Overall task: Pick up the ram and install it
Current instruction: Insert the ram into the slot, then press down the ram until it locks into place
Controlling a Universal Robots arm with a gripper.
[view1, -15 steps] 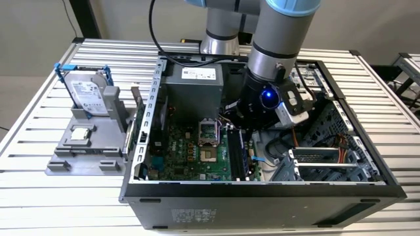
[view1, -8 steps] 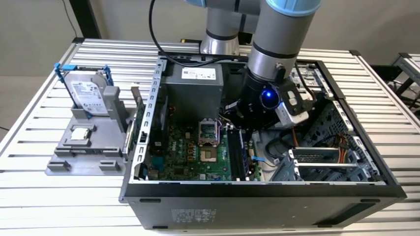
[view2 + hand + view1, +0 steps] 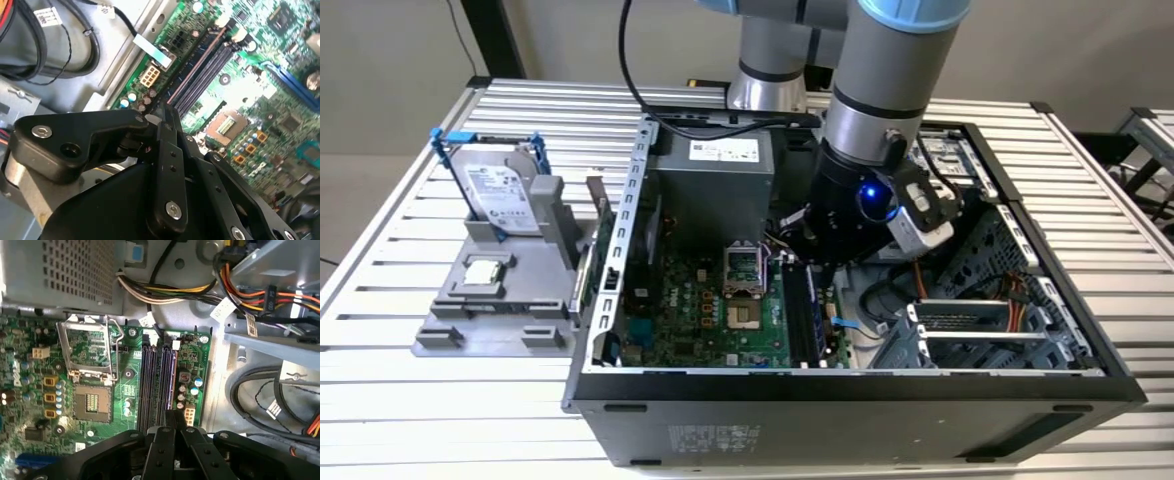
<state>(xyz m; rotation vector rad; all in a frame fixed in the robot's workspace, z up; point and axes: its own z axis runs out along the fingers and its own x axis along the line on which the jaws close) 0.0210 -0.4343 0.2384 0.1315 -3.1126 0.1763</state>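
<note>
The gripper (image 3: 801,262) is down inside the open computer case (image 3: 854,405), over the memory slots (image 3: 152,385) at the edge of the green motherboard (image 3: 700,325) towards the exterior view's right. In both wrist views its black fingers (image 3: 165,440) are drawn almost together, leaving only a sliver between the tips, and they pinch a thin dark edge there. That edge belongs to the ram (image 3: 173,385), which stands on its long side in line with the outermost slot, the one nearest the small white connector (image 3: 189,415) and the row of capacitors (image 3: 181,397). In the second wrist view the gripper (image 3: 167,112) sits over the middle part of that slot, and the ram (image 3: 197,67) shows as a narrow brownish line running away from the tips along it. Whether the stick is pressed fully home cannot be told (the fingers cover the part they grip).

The other slots beside it lie bare and dark. The metal frame of the processor socket (image 3: 90,365) sits well apart from the tips, and a bundle of coloured cables (image 3: 165,290) runs above the board. Outside the case, a silver hard drive (image 3: 500,185) with blue rails stands in a grey fixture on the slatted table (image 3: 440,400)
</note>
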